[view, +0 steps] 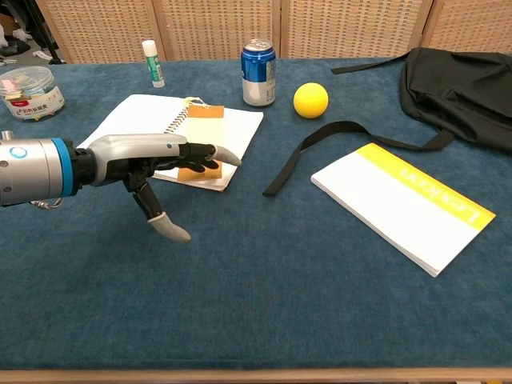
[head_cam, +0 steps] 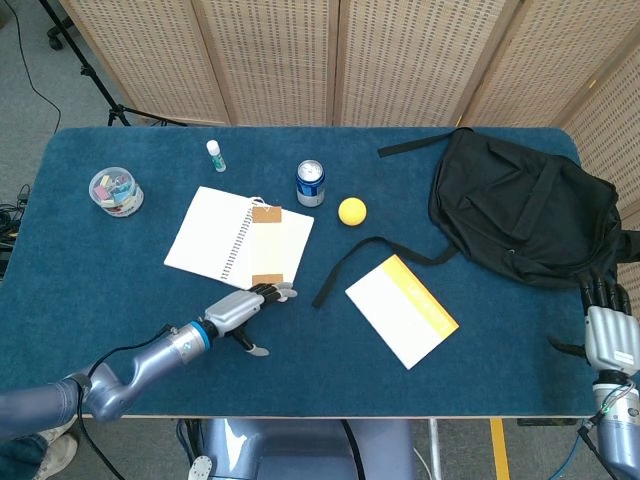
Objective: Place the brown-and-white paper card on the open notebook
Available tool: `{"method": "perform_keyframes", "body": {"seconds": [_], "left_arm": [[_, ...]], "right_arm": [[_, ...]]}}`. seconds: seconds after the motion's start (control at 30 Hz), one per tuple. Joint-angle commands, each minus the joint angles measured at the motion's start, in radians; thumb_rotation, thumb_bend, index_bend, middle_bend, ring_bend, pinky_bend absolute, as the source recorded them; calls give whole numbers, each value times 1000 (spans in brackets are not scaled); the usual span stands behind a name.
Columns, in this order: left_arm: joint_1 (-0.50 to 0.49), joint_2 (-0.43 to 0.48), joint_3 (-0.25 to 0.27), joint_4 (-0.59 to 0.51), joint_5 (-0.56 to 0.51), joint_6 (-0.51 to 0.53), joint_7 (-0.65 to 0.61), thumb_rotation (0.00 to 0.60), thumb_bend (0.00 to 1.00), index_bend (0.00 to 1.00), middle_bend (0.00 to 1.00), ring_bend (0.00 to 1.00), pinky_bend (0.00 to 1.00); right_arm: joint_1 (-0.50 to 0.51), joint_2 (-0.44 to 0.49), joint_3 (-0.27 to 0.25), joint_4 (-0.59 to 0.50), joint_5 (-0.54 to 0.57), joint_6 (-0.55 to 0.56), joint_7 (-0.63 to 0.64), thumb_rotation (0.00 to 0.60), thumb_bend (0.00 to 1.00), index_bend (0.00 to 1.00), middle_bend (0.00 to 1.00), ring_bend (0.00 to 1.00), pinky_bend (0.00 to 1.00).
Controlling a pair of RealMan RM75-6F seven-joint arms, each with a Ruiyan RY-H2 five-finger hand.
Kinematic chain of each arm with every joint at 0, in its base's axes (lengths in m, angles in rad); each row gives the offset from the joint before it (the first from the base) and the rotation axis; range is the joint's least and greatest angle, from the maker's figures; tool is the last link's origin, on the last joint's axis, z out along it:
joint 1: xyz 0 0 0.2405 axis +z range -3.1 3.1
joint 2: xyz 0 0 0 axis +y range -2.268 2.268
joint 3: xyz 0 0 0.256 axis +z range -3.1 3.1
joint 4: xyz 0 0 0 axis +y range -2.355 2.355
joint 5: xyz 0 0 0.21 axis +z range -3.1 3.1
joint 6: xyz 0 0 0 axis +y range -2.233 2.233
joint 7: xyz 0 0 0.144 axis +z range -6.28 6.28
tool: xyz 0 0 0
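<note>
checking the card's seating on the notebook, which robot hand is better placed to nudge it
Left. The left robot hand hovers open beside the card on the notebook; the right robot hand sits far off by the backpack.

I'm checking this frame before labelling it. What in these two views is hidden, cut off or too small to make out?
- Brown-and-white paper card: in the chest view, the left hand hides its near end.
- Right hand: only at the head view's edge; fingers against the black backpack, so open or shut is unclear.
- Round clear tub: contents too small.
- Yellow-and-white booklet: its lettering is unreadable.
</note>
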State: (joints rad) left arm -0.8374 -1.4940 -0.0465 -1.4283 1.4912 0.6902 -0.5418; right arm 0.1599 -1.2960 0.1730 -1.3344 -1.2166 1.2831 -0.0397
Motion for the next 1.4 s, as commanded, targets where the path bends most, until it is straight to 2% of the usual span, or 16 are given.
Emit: {"method": "perform_keyframes", "body": {"seconds": [0.03,0.33,0.63,1.4], "left_arm": [[0,-10,6,10,-3,1,-13,600,120,0,0,0,3],[-6,-15,30,36,14,-4,-53,600,119,0,0,0,3],[-41,24,60,55,70,-21,-92,600,125,0,0,0,3],[-136,91,168,114,190,-55,-168,600,148,0,0,0,3]], "right_arm": [[0,0,0,1,1,-2,2,600,0,78,0,0,0],[1,0,-1,2,-1,-3,2,600,0,78,0,0,0],[0,0,0,1,0,0,-2,600,0,78,0,0,0],[2,-6,1,4,7,-2,-14,600,0,78,0,0,0]]}}
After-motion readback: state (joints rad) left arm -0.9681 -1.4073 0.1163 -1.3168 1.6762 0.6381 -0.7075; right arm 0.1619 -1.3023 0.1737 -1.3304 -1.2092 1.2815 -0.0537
